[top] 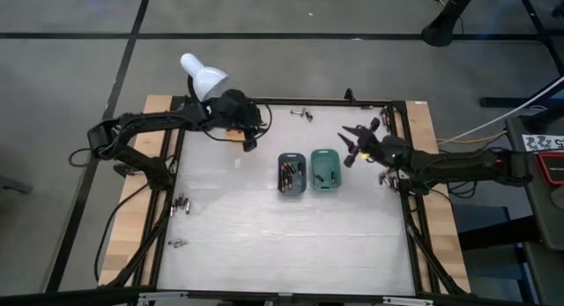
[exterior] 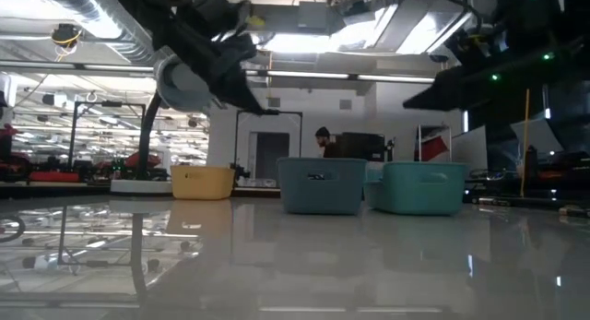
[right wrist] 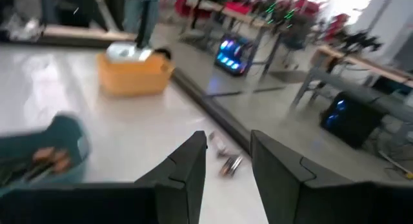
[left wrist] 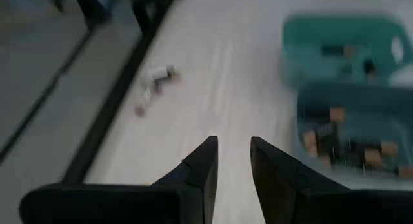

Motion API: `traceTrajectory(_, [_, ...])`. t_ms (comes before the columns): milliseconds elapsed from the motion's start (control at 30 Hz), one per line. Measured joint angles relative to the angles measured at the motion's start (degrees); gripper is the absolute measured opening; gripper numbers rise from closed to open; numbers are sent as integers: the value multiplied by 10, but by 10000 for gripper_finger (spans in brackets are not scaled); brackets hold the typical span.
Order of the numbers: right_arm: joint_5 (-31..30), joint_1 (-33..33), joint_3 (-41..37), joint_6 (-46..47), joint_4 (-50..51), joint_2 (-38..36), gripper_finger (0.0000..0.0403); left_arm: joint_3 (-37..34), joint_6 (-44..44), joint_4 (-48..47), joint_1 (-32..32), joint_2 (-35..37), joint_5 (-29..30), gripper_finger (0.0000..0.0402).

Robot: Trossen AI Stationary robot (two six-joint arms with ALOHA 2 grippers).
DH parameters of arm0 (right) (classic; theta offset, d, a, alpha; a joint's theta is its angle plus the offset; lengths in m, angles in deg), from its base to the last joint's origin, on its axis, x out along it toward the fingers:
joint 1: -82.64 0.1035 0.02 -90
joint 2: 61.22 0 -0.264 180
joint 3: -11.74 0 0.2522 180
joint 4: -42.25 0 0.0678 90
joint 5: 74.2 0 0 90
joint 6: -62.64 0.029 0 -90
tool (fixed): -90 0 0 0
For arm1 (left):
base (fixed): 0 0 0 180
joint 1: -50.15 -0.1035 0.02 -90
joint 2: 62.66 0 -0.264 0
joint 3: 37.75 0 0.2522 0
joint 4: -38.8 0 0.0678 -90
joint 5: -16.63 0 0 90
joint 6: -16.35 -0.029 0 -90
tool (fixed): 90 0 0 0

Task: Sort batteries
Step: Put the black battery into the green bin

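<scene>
Both wrist views lead with dark fingers at frame bottom. Left tool [left wrist: 233, 161]: fingers stand a narrow gap apart, nothing between them, bare white table [top: 264, 244] seen through the gap. Right tool [right wrist: 229, 161]: same narrow gap, nothing pinched.

High view: left tool [top: 249, 137] sits upper centre-left, over the table near its top edge, beside a white lamp head [top: 204, 77]. Right tool [top: 355, 144] sits right of centre, just beside the green tray [top: 324, 167], fingers pointing up and left, past its top end.

Trays: dark teal tray [top: 292, 173] and green tray side by side at table centre, close together or touching. Orange tray [exterior: 202, 182] shows at left in the low view, well apart from the other two.

Batteries: a heap inside the dark teal tray [top: 289, 173]; a few in the green tray [left wrist: 345, 51]; loose ones near the top edge [top: 303, 112]; a small cluster at the left edge [top: 181, 203]; another lower on that edge [top: 177, 243]. Right wrist view shows loose batteries [right wrist: 227, 161] close to the black rail.

Open room: lower half of the table is bare white surface, wide and unobstructed. Black frame rail [top: 411, 218] runs round all edges; wooden strips lie outside it left and right.
</scene>
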Motion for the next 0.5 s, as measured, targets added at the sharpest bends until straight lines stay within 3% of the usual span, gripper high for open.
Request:
traceTrajectory(233, [0,-38,35,16,-14,0,122,-44,-58,155,28,0,-48,81])
traceTrajectory(500, [0,-38,73,1,-14,0,122,-47,-128,196,33,-6,-47,81])
